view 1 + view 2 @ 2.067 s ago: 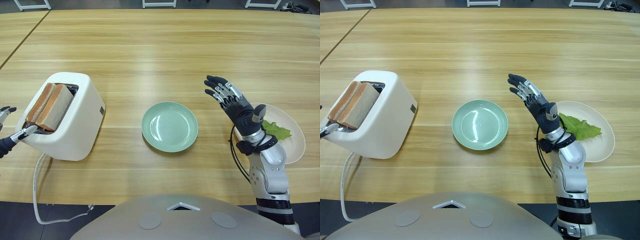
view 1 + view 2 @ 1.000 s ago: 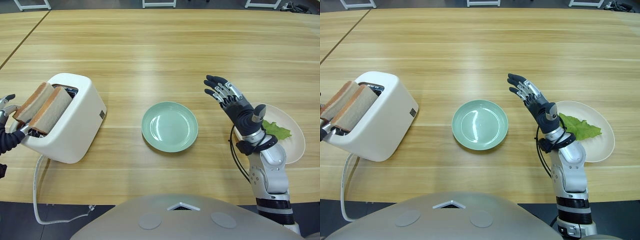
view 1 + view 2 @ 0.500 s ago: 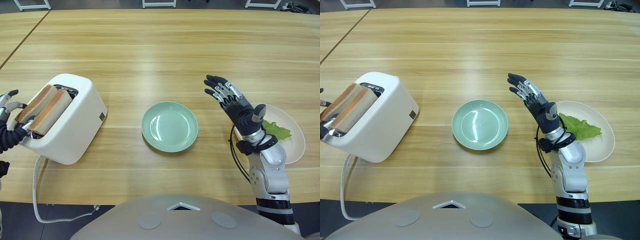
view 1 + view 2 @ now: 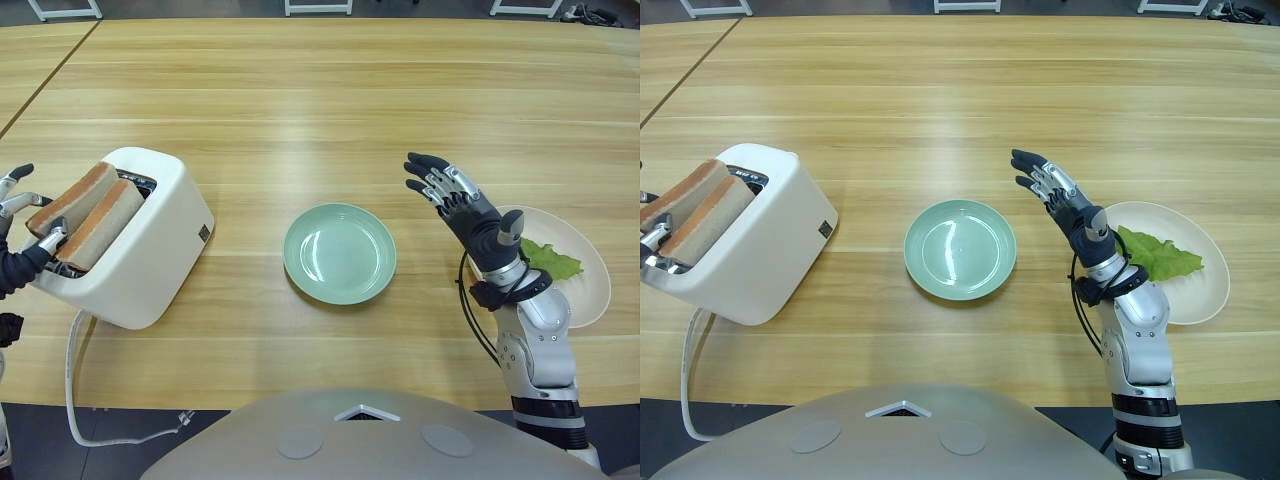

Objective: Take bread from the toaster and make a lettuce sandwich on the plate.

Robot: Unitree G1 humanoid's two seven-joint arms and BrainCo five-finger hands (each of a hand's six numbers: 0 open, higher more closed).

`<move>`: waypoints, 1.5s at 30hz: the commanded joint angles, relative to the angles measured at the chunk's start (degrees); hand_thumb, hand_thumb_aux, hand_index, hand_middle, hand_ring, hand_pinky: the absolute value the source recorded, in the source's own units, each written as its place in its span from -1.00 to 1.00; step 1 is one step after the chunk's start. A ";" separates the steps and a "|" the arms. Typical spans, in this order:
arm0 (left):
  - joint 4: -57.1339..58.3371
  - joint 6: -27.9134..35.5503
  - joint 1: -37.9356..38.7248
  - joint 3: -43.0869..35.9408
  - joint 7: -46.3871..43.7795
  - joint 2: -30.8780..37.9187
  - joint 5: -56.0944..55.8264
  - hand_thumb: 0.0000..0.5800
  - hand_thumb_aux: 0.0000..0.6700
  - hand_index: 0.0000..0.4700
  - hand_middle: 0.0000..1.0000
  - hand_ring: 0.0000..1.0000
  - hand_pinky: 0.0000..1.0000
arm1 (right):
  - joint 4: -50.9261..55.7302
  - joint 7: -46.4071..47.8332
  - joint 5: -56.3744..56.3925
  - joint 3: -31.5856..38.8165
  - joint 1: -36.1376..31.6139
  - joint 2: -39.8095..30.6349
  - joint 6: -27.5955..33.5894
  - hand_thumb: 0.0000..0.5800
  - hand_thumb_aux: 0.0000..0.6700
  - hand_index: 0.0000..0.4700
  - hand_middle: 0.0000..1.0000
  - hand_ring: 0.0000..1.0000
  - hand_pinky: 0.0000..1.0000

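Long light wooden table (image 4: 300, 80), grain running left to right, viewed from above and slightly in front.

On the left side, a white rounded plastic toaster (image 4: 150, 250). In its top slots, two thick brown-crusted slices of bread (image 4: 88, 212), side by side and sticking well out, not yet taken from the toaster. From the toaster's near corner, a white power cord (image 4: 72, 370) looping down past the table's front edge.

At the far left edge, the robot's dark left hand (image 4: 18, 255), thumb between the two slices, fingers around the left one. Its grip is closing on that slice.

Near the middle of the table, a pale green round ceramic plate (image 4: 340, 253), well apart from the toaster.

Further right, a cream oval shallow dish (image 4: 1200, 300) with a crinkled green lettuce leaf (image 4: 1160, 257) lying inside.

Between plate and dish, the robot's black and silver right hand (image 4: 462, 205), raised above the tabletop, spread wide and flat with nothing in it. Wrist just over the dish's left rim, hiding part of it.
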 commanded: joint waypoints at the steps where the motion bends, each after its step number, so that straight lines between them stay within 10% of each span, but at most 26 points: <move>1: -3.12 0.82 -3.30 2.31 -0.48 -0.13 -6.61 1.00 1.00 1.00 -1.00 -1.00 -1.00 | 0.10 0.16 -0.70 0.49 -0.68 -0.02 -0.23 -1.00 -1.00 -1.00 -1.00 -1.00 -1.00; 8: -13.26 9.78 -15.34 -1.27 -0.56 2.66 -13.94 1.00 1.00 1.00 -1.00 -1.00 -1.00 | 1.94 -0.75 -1.31 0.52 -1.60 0.82 -0.94 -1.00 -1.00 -1.00 -1.00 -1.00 -1.00; 24: -5.26 7.01 -35.73 -50.10 3.42 -6.82 18.99 1.00 1.00 1.00 -1.00 -1.00 -1.00 | 8.71 -1.78 -0.67 -0.78 -10.45 1.90 -2.38 -1.00 -1.00 -1.00 -1.00 -1.00 -1.00; 33: 13.92 0.30 -38.15 -70.82 12.67 -11.04 45.52 1.00 1.00 1.00 -1.00 -1.00 -1.00 | 9.80 -1.61 -0.30 -1.89 -13.33 1.43 -2.23 -1.00 -1.00 -1.00 -1.00 -1.00 -1.00; 45: 18.34 2.52 -31.84 -76.61 14.29 -13.38 48.78 0.99 0.86 0.86 -1.00 -1.00 -1.00 | 8.39 -1.37 -1.65 -1.34 -12.88 1.22 -2.76 -1.00 -1.00 -1.00 -1.00 -1.00 -1.00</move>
